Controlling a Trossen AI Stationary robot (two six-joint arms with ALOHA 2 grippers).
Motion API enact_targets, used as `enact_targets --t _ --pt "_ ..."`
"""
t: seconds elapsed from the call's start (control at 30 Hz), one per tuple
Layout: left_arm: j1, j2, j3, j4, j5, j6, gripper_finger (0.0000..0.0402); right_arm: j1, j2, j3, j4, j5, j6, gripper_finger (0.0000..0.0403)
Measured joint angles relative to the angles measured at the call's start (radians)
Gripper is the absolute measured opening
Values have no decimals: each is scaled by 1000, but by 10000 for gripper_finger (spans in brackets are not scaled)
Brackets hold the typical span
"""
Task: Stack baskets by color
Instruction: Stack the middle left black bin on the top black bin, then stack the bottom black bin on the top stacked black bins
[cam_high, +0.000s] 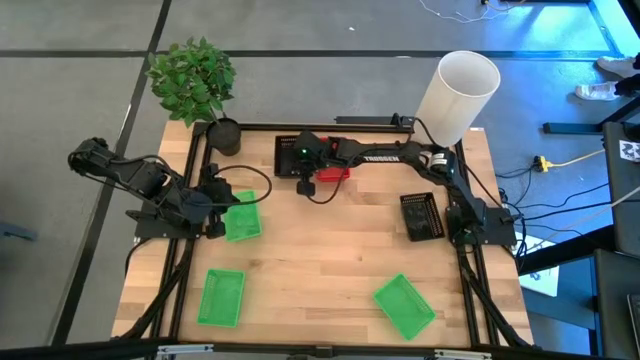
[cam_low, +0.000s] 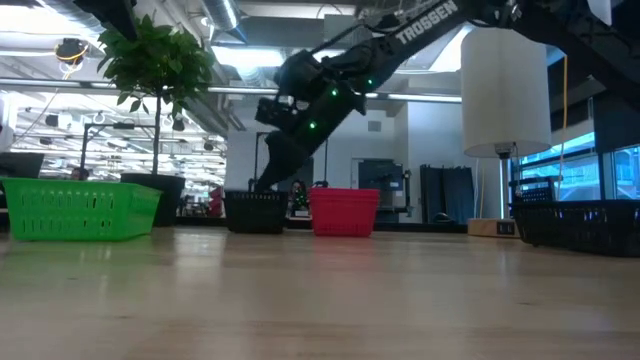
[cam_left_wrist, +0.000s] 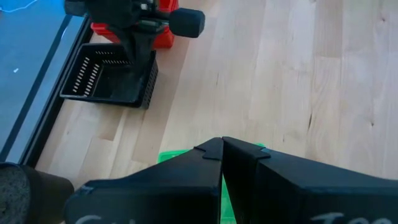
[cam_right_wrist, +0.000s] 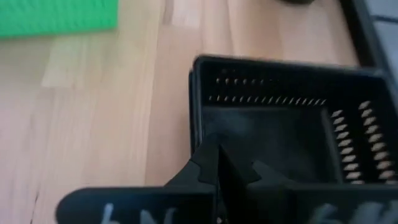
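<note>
The black basket (cam_high: 296, 152) at the frame's upper centre is sitting beside the red basket (cam_high: 333, 174); your right gripper (cam_high: 304, 183) is shut above it. Your left gripper (cam_high: 213, 205), fingers clenched empty, is hovering over a green basket (cam_high: 242, 218) at left.

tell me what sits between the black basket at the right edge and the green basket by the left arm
Nothing: in the high view only bare wood lies between the black basket and the green basket.

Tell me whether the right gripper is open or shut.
Shut: the right gripper has its fingertips together above the black basket.
</note>
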Motion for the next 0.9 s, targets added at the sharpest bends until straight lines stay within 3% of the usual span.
enact_targets --t 0.17,0.3,0.7,0.8,0.9 --pt "0 0 0 0 0 0 0 3 0 1 -21 10 27 0" --pt "0 0 0 0 -1 0 0 37 -22 116 -146 23 22 0" --pt "-1 0 0 -33 5 0 0 203 -48 549 -953 187 82 0" --pt "-1 0 0 -38 5 0 0 232 -49 613 -1135 247 170 0" --pt "-1 0 0 -43 5 1 0 258 -64 593 -1296 324 264 0"
